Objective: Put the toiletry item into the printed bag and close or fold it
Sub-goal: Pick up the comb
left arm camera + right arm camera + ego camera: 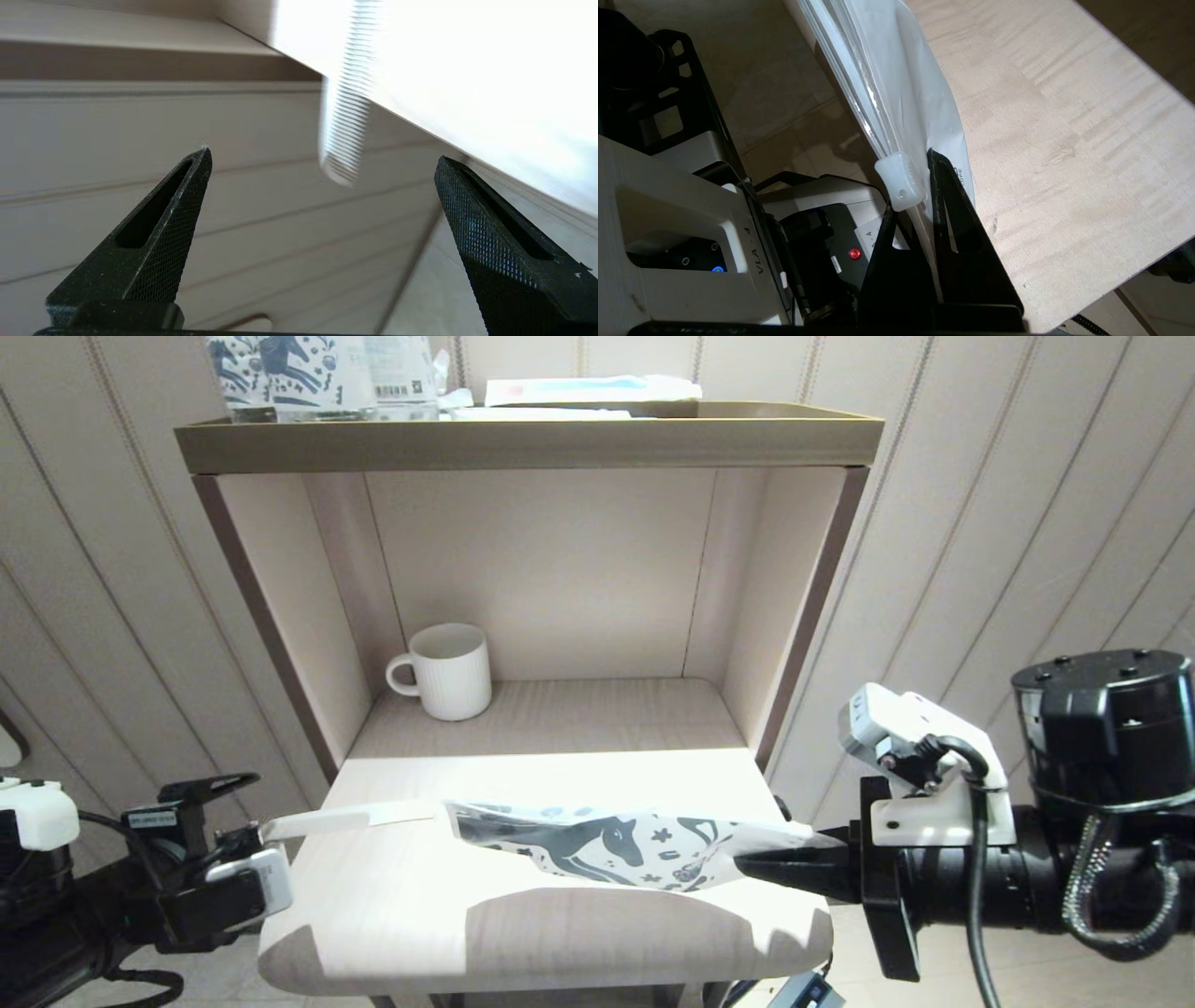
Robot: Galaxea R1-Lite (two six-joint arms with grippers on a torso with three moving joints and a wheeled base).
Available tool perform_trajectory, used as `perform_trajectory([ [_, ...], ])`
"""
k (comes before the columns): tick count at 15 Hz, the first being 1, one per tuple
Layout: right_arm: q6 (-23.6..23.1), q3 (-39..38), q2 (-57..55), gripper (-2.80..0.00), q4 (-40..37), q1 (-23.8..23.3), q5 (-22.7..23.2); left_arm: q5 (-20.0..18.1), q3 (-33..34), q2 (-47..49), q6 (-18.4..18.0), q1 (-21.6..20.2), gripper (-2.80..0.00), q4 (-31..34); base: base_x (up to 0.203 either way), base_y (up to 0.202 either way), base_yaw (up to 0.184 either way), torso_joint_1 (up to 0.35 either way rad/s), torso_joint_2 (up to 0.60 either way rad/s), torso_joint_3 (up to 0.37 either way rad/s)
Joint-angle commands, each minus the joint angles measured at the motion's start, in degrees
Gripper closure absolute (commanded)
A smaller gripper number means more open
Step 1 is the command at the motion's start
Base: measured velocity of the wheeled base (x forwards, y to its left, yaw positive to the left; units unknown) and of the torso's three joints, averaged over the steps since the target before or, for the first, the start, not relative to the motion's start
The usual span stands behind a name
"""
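Now the toiletry item (347,819), a white comb, sticks out of the printed bag (607,845) toward my left side, its free end just beside my left gripper (245,845). That gripper's fingers (159,228) are spread apart and touch nothing. The bag stretches across the top of the table (523,933), and my right gripper (780,863) is clamped on the bag's far end, beside the white slider (900,182). Behind the bag stands a white mug (446,670).

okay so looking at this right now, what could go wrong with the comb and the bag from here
The white comb sits only partly inside the printed bag, its free end overhanging the shelf edge; it may slide out. The left hand is open, holding nothing. The right hand pinches just one edge near the zip slider, so the bag could slip.
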State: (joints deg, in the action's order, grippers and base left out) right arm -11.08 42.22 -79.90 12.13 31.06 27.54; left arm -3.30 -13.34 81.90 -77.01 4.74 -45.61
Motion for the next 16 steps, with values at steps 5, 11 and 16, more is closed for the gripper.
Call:
perform_trajectory([
  [5, -0.1, -0.1, -0.3, 0.0, 0.1, 0.1, 0.3, 0.1, 0.2, 4.1, -0.3, 0.0, -2.8, -3.2, 0.0, 0.0, 0.0, 0.0, 0.0, 0.0],
  [11, -0.1, -0.1, -0.1, 0.0, 0.1, 0.1, 0.2, -0.4, 0.6, 4.1, -0.5, -0.1, 0.0, -3.3, 0.0, 0.0, 0.0, 0.0, 0.0, 0.0],
  [16, -0.1, -0.1, 0.2, 0.0, 0.1, 0.1, 0.2, -0.6, 0.8, 4.1, -0.5, -0.1, 0.0, -3.2, 0.0, 0.0, 0.0, 0.0, 0.0, 0.0],
])
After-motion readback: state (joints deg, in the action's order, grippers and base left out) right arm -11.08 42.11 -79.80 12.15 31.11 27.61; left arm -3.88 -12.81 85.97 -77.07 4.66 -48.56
